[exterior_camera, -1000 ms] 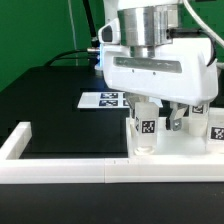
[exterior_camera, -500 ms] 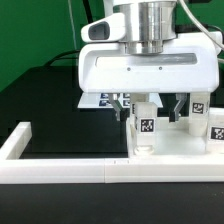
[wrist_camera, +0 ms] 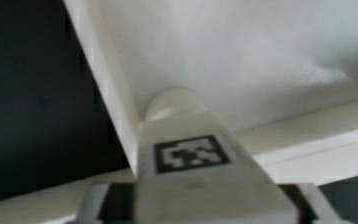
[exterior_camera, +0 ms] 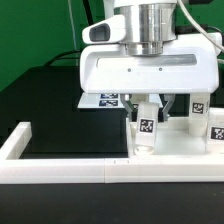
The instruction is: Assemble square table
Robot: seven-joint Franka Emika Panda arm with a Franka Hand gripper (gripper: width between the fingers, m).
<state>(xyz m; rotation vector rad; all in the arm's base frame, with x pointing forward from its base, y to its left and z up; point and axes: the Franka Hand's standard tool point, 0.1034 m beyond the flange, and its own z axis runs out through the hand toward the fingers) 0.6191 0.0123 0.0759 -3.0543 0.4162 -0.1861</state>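
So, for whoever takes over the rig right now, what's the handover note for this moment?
Gripper: low over the upright tagged leg, fingers on either side of it; whether they grip it cannot be told.
Square table top: lying against the border rail, on the exterior view's right. Another tagged leg stands behind, and one more at the right edge.
Marker board: on the black table behind the gripper.
Done: no leg visibly fixed in a socket.
Left: secure the leg, then fit the legs into the corner sockets.

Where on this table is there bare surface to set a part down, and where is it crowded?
Free: the black mat between the marker board and the white border rail. Crowded: the exterior view's right, where the gripper sits over a tagged leg on the square table top.
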